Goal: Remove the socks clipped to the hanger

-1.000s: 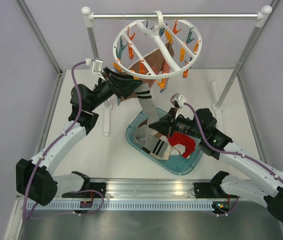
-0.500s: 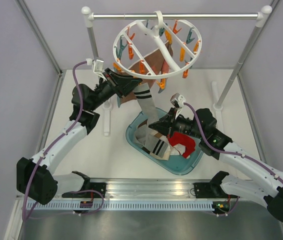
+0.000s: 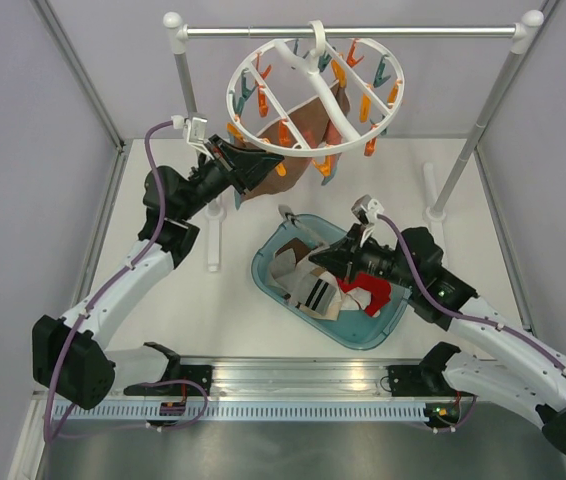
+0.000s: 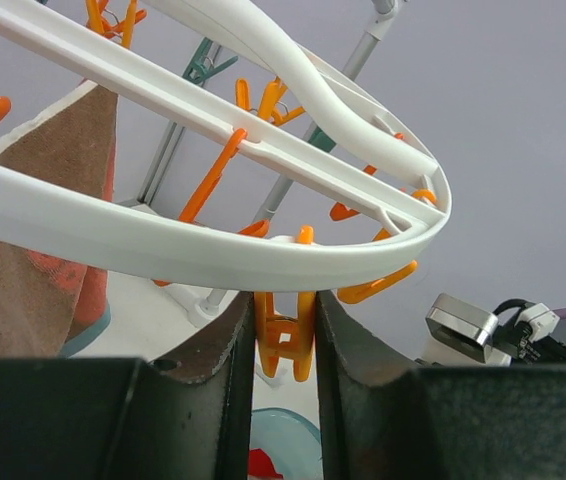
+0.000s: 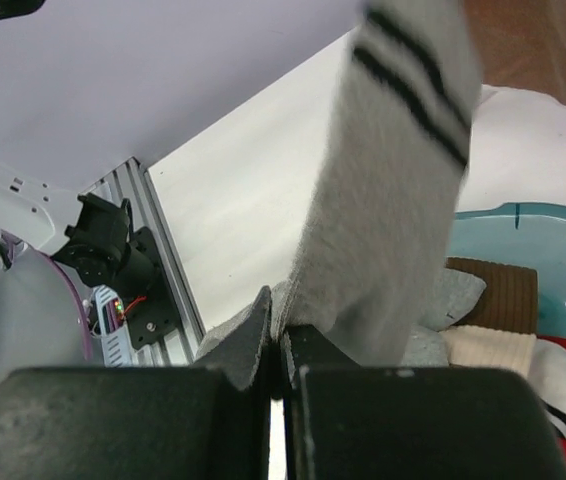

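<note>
The white ring hanger [image 3: 313, 95] hangs from the rail, with a brown cloth [image 3: 308, 125] still clipped under it. My left gripper [image 3: 268, 160] is at the ring's near-left rim. In the left wrist view it [image 4: 285, 380] is shut on an orange clip [image 4: 285, 335] just below the ring [image 4: 213, 255]. My right gripper [image 3: 328, 262] is low over the teal basin [image 3: 383, 330]. It [image 5: 280, 345] is shut on a grey sock with dark stripes [image 5: 393, 200], which is free of the hanger. Striped [image 3: 313, 295], red [image 3: 368, 290] and beige [image 3: 283, 265] socks lie in the basin.
The metal rail [image 3: 353, 32] stands on white posts at the back left [image 3: 185, 80] and right [image 3: 483, 120]. White feet of the stand [image 3: 213, 240] lie on the table beside the basin. Brown [image 5: 493, 295] and beige [image 5: 483, 350] socks show below the held sock.
The grey striped sock has come off the hanger clip. My right gripper has moved slightly with it over the basin. My left gripper stays at the ring's rim.
</note>
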### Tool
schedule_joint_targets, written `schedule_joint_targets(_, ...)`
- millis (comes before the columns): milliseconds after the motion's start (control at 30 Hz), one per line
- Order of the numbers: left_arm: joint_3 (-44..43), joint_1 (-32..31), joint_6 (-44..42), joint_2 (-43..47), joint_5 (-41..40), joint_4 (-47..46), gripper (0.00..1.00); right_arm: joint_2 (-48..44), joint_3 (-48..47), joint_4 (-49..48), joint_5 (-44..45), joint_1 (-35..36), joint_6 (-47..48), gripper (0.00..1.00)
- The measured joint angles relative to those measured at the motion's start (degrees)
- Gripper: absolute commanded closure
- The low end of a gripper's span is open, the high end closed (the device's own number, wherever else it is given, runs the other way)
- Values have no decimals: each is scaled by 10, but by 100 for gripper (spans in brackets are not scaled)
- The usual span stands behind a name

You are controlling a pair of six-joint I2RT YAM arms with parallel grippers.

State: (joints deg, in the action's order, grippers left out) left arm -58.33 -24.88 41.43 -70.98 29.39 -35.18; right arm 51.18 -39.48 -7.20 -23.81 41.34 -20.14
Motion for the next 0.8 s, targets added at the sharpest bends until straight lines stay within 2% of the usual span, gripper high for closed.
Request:
schedule_joint_targets(200, -12, 0, -8, 0, -9, 21, 98, -40, 3, 70, 76, 0, 0, 99)
schedule_joint_targets(367, -12, 0, -13, 0, -11, 31, 97, -31, 3, 125, 162, 0, -1, 99)
schedule_joint_targets(467, -12, 0, -17, 0, -16, 37, 82, -10, 3, 141, 194, -1, -3, 98)
schedule_joint_targets(500, -12, 0, -19, 0, -18, 41, 70, -2, 3, 146, 204, -1, -5, 97)
schedule_joint_targets(533, -12, 0, -22, 0, -20, 44, 64, 6, 3, 150, 214, -1, -7, 95)
schedule_joint_targets(600, -12, 0, -27, 2, -23, 55, 57, 20, 3, 155, 228, -1, -9, 94)
schedule_joint_targets(667, -12, 0, -31, 5, -26, 65, 52, 31, 3, 158, 238, -1, -12, 89)
schedule_joint_targets(800, -4, 0, -40, 23, -30, 79, 36, 40, 3, 159, 248, -1, -15, 78)
